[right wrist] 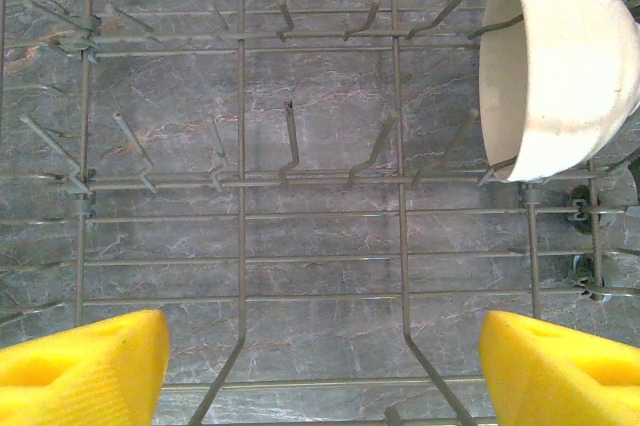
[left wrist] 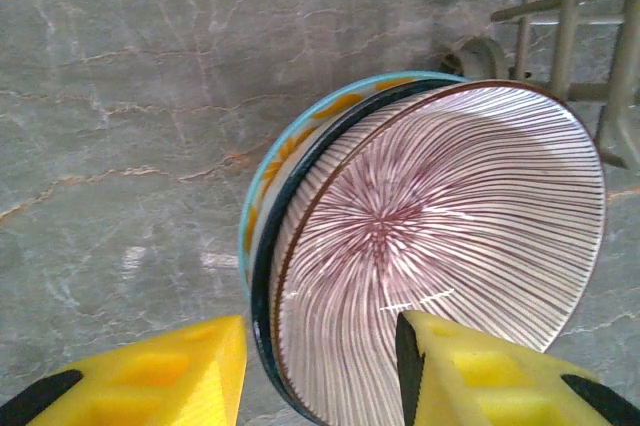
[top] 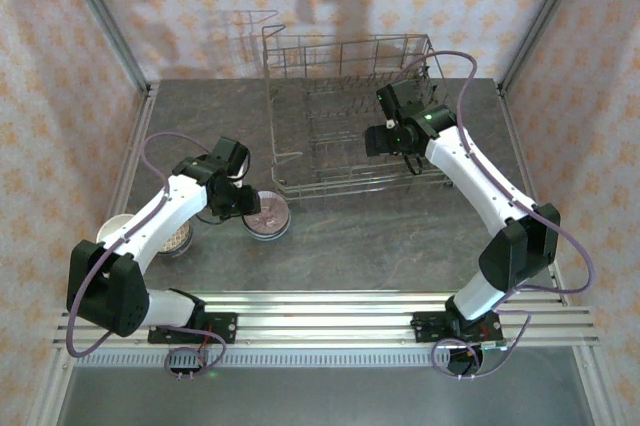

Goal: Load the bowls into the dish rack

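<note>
While your left gripper (left wrist: pixel 320 346) hangs low over the table (left wrist: pixel 120 96), its yellow fingers (left wrist: pixel 150 376) are spread apart. The near rim of the striped bowl (left wrist: pixel 450 236) sits btwn them. Nothing is clamped, and I can't tell if either pad touches the rim.

- Striped bowl: purple radial lines inside, nested in a blue-rimmed bowl (left wrist: pixel 300 141) w/ orange marks.
- Top cam: that stack is on the table just in front of the near-left corner of the rack (top: pixel 330 189).
- Farther left on the table there's a partly hidden bowl (top: pixel 178 238) under the left forearm and a pale bowl (top: pixel 112 228) beside it. Patterns are too small to read.
- Rack sits at the far centre of the table, close to the back wall.

Your right gripper (right wrist: pixel 322 346) is over the rack interior w/ fingers wide apart. Nothing is held; you see just the wire floor and tines (right wrist: pixel 290 136) below.

A cream bowl (right wrist: pixel 555 71) stands on edge btwn tines at the upper right of the right wrist view. Its opening faces left in that view, and it's apart from both fingers.
</note>
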`<state>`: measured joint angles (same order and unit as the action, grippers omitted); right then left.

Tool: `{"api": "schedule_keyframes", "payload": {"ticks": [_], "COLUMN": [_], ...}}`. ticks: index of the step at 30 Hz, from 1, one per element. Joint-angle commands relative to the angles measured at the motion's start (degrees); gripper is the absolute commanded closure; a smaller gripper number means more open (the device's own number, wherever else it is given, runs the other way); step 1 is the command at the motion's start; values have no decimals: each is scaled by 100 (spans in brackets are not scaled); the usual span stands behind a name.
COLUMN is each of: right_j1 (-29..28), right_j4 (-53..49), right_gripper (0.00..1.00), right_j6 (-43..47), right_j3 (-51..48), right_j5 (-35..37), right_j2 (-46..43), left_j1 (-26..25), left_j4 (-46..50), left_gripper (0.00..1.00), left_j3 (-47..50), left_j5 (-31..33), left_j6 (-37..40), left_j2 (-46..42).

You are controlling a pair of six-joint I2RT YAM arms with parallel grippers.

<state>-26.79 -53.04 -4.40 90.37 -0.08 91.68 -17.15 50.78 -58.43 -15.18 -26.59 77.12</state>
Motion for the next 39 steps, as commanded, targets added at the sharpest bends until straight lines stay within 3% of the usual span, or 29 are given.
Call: {"api": "schedule_keyframes", "payload": {"ticks": [1,29,39], "right_j1": [-46,-49,-46], "right_j4": [37,57,74], "right_gripper": [19,19,19], "right_j6": [76,168,194], "right_j3": [86,73,60], "right_j5": [14,87,106], "right_j2": [42,184,192], "left_j1": [-28,-43,-87], "left_j4": [-196,-469,-386], "left_gripper": [55,53,76], "left_j3": [35,351,293], "left_j5": [-244,-104,-4], "left_j6": [-123,-144,-197], "left_j2": [46,435,299]}}
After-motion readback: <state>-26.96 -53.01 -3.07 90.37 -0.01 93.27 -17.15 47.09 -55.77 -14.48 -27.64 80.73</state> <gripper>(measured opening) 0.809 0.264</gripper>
